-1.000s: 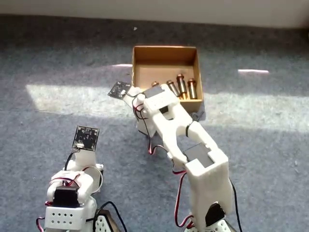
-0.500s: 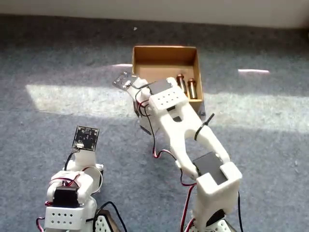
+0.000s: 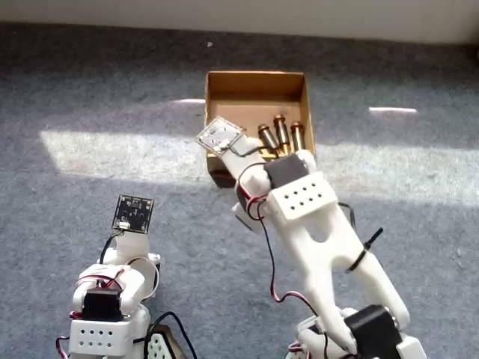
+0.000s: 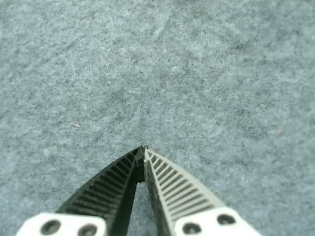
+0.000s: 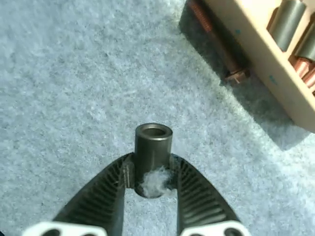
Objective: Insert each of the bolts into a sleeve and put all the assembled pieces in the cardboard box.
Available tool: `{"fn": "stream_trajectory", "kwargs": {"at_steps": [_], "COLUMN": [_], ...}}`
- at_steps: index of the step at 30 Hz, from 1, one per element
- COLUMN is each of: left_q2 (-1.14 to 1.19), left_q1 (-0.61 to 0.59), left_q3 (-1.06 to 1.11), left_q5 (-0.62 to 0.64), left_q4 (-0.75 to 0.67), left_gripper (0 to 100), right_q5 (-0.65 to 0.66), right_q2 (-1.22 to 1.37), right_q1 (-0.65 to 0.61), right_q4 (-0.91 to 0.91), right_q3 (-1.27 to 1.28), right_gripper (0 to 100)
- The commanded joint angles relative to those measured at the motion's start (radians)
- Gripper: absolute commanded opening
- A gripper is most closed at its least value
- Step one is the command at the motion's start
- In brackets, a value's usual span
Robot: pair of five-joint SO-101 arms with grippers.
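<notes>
The right tool (image 5: 152, 162) is seen clenched on a dark sleeve (image 5: 153, 140). The sleeve is held upright by its lower half above the grey worktop (image 5: 74, 73), with its open bore turned upward. A tuft of pale fluff (image 5: 153, 178) is caught on its side between the jaws.

A copper-coloured bolt (image 5: 216, 44) is laid on the worktop just beside the outer wall of the cardboard box (image 5: 256, 44), in the box's shadow. The bolt's head is seen, but its other end is cut off at the picture's edge.

In the high view the box (image 3: 254, 93) is placed towards the far edge of the worktop, about midway along it. Three assembled pieces (image 3: 281, 133) are made out side by side against its near wall. Their lower ends and the middle of the box's near wall are covered by the right arm (image 3: 314, 217), so a full count cannot be given.

The left tool (image 4: 143, 150) is clenched tip to tip over the worktop. The left arm (image 3: 112, 299) is folded by the near left corner.
</notes>
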Motion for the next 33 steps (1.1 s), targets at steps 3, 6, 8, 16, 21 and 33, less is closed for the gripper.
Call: {"fn": "stream_trajectory", "kwargs": {"at_steps": [3, 6, 8, 16, 21, 33], "left_q2": [-0.008, -0.008, -0.008, -0.008, -0.008, -0.008], "left_q1": [-0.013, -0.013, -0.013, -0.013, -0.013, -0.008], "left_q3": [0.021, 0.021, 0.021, 0.021, 0.021, 0.021], "left_q5": [-0.011, -0.011, -0.011, -0.011, -0.011, -0.012], "left_q4": [0.003, 0.003, 0.003, 0.003, 0.003, 0.003], "left_gripper": [1, 1, 1, 1, 1, 1], "right_q5": [-0.011, -0.011, -0.011, -0.129, -0.209, -0.256], "right_q2": [-0.186, -0.252, -0.300, -0.504, -0.582, -0.837], "right_q1": [0.065, 0.081, 0.081, 0.079, 0.081, 0.237], "right_q4": [0.015, 0.015, 0.016, 0.008, 0.007, -0.268], "right_q3": [0.087, 0.143, 0.179, 0.300, 0.367, 0.719], "right_gripper": [0.5, 0.5, 0.5, 0.5, 0.5, 0.5]}}
